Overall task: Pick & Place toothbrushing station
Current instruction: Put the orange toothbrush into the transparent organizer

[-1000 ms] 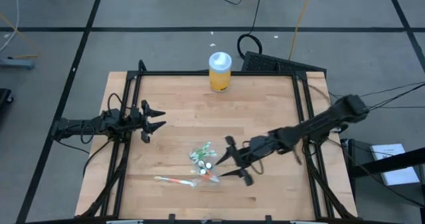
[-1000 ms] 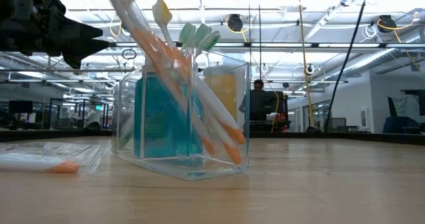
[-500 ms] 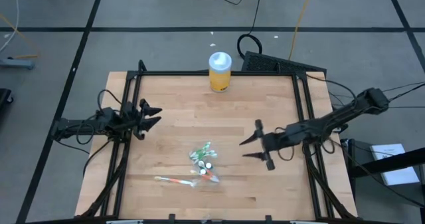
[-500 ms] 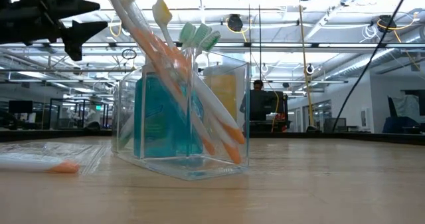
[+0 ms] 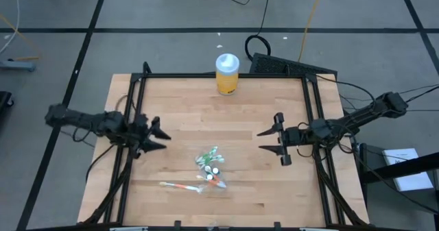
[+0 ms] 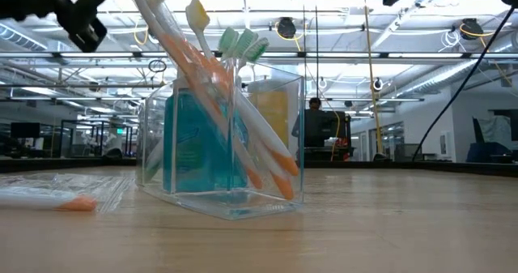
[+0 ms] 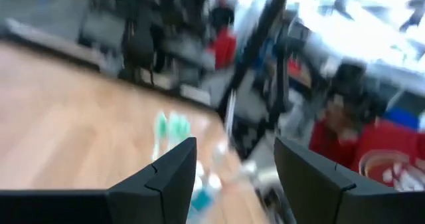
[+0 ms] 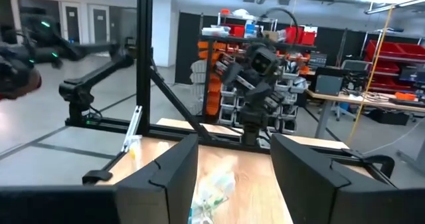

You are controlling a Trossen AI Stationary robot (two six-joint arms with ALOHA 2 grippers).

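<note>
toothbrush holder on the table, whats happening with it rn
Nothing is gripping it at this moment. The toothbrushing station, a clear container holding toothbrushes, stands on the wooden table near its front edge, with a loose toothbrush lying beside it. The right gripper hovers open off to its right, empty, and the left gripper is moving, partly open, at the left side. A yellow jar sits at the far edge.

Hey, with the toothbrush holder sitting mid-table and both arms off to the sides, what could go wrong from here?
1. The toothbrushing station is clear plastic, so a gripper could misjudge its walls and knock it over.
2. Its toothbrushes lean far out over the rim; an approach from above might catch them and tip the container.
3. A loose toothbrush lies on the table right beside it; the left gripper or right gripper, both open, might snag it.
</note>
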